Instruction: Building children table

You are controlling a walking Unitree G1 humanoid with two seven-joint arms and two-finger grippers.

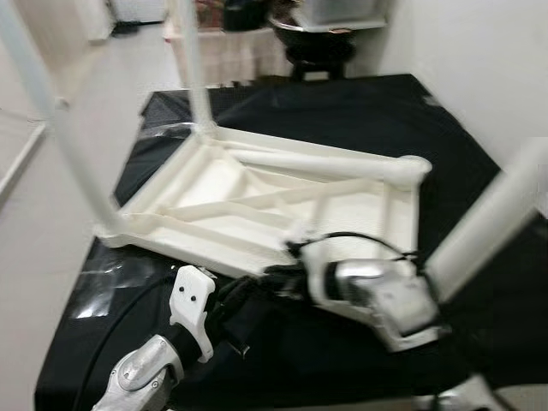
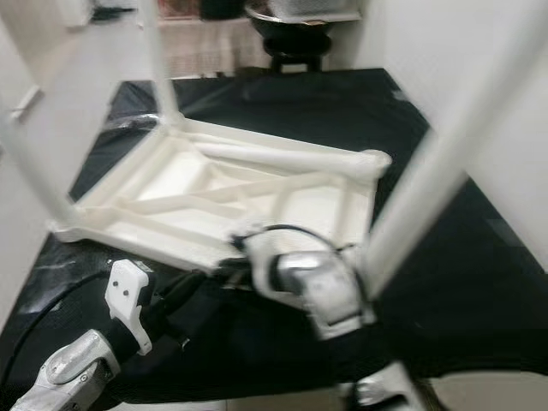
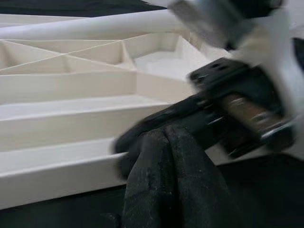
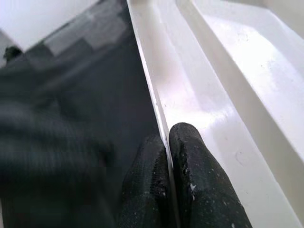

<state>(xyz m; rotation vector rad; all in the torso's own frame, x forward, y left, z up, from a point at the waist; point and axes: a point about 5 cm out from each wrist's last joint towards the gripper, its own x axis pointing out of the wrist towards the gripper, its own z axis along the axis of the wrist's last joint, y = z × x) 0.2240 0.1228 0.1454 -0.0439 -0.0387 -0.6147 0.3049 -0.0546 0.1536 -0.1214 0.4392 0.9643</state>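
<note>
Black mat | right fingers pinch tabletop rim | left fingers closed

1. The right gripper has its fingertips pinched together on the thin rim of the white tabletop; the rim's far end runs past the picture's edge.
2. In the head views the right wrist housing is blurred and those fingers show as a dark blur to its left.
3. The left gripper shows as one dark blurred mass, so the spread of its fingers cannot be told.
4. The upright table legs are blurred and cut off at the top.
</note>
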